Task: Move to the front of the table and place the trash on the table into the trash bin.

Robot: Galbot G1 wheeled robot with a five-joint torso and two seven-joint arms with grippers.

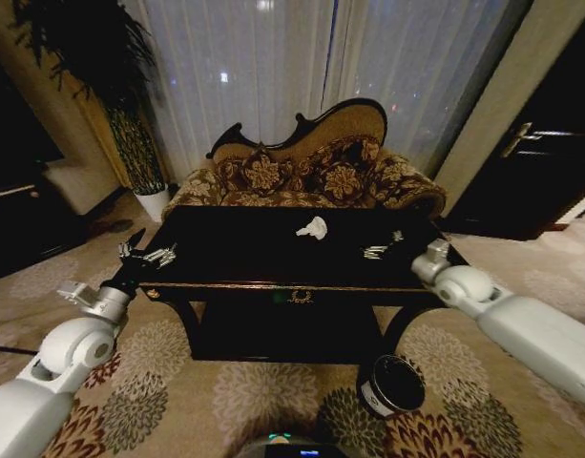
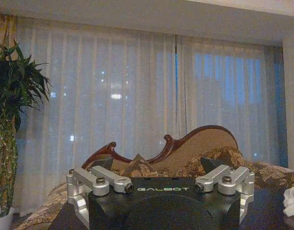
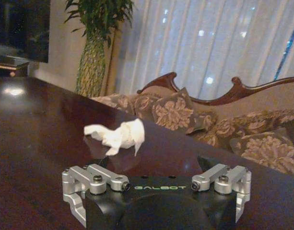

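Two grippers, left (image 1: 147,254) and right (image 1: 386,248), fingers spread, over worktop (image 1: 235,250); paper wad (image 1: 313,228) centre; bin (image 1: 391,384) lower right.

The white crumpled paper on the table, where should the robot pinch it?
Probably across the bunched middle of the white crumpled paper, coming in level from the side. It lies low on the table, and its thin tail ends look likely to slip or tear. The right gripper sits nearer to it than the left gripper.
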